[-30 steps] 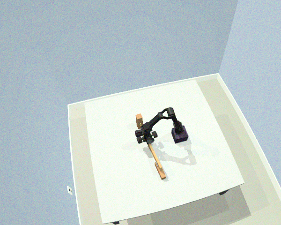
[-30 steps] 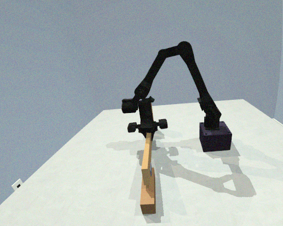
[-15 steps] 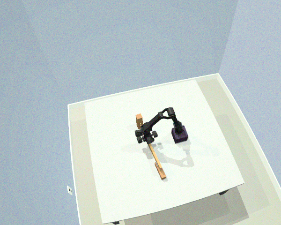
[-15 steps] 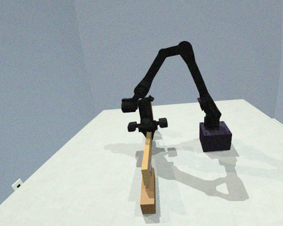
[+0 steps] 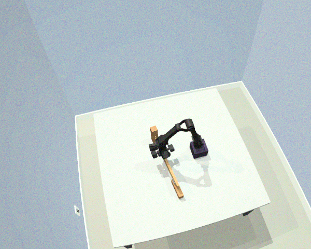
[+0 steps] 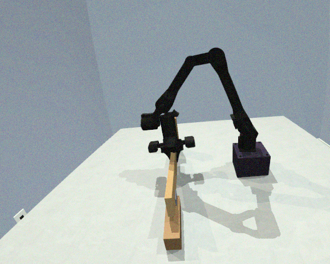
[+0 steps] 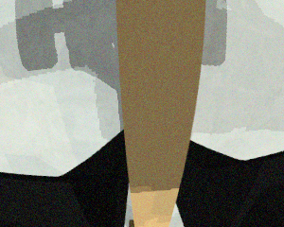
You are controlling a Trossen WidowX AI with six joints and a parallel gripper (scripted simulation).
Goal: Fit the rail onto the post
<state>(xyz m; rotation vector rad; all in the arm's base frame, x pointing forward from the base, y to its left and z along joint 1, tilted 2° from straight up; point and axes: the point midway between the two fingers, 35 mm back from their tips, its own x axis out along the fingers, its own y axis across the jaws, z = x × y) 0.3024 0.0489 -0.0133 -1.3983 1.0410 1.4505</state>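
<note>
Spanning the white desk (image 5: 128,187) (image 6: 102,215) in the top view, the long tan wooden rail (image 5: 171,171) (image 6: 170,176) (image 7: 158,95) runs from the footboard block (image 5: 180,194) (image 6: 172,243) toward the orange-brown wooden post (image 5: 153,132). Exterior: the black tool (image 6: 172,157) grips it. Wrist: black fingers flank it; raising and aligning likely come next.

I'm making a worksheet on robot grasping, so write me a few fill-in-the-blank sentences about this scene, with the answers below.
1. The gripper is shut on the wooden ____.
2. The far end of that piece is at the low footboard ____.
3. The short upright wooden piece beyond the gripper in the top view is the ____.
4. The arm's base is coloured dark ____.

Missing words: rail; block; post; purple
</note>
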